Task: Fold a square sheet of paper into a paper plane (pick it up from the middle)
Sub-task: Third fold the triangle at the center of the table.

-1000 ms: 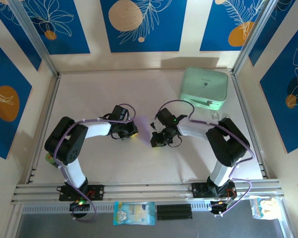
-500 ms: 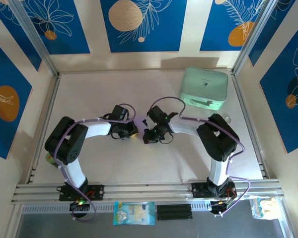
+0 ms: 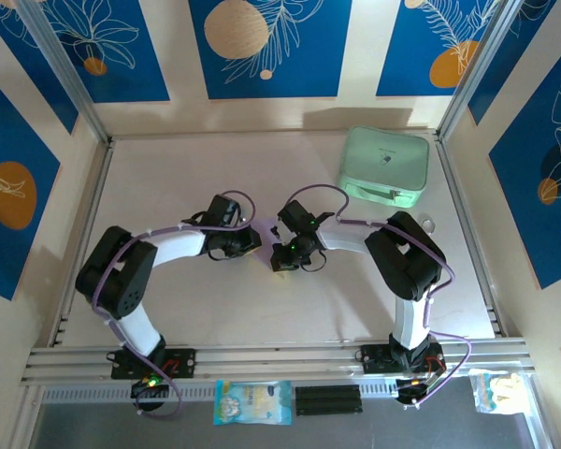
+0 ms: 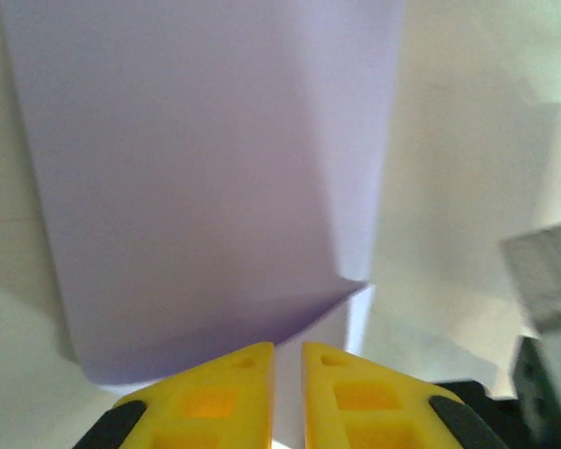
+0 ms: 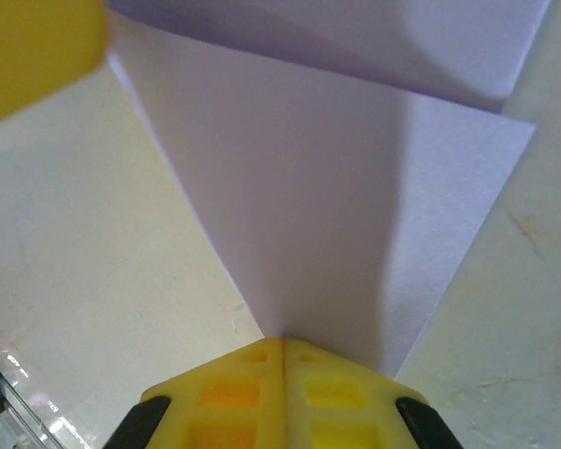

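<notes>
Pale table (image 3: pixel 168 178) runs from the arm bases at the near edge back to blue patterned panels (image 3: pixel 271 47), and both arms reach inward so that their tools meet head to head at its middle. At that meeting point the right gripper (image 5: pixel 283 344) has its yellow fingers pressed fully together on a pointed corner of the sheet of paper (image 5: pixel 337 215). The lilac sheet fans out straight ahead of it, widening as it goes, with a folded flap lying across its far end. The left gripper (image 4: pixel 288 351) faces it from the other side with its fingertips a narrow slit apart. The paper's edge comes right down to them, but I cannot tell whether they pinch it or merely stand at it. From that side the sheet stretches directly away from the fingers, with a crease slanting near its lower right corner. So the paper lies between the two tools, its long axis roughly across the line joining them, and neither arm is nearer. Judging from this, the next fold turns on the right hold anchoring the point while the left works the opposite side. Farther back and to the right, a mint-green case (image 3: pixel 383 166) sits well apart from all of this.
</notes>
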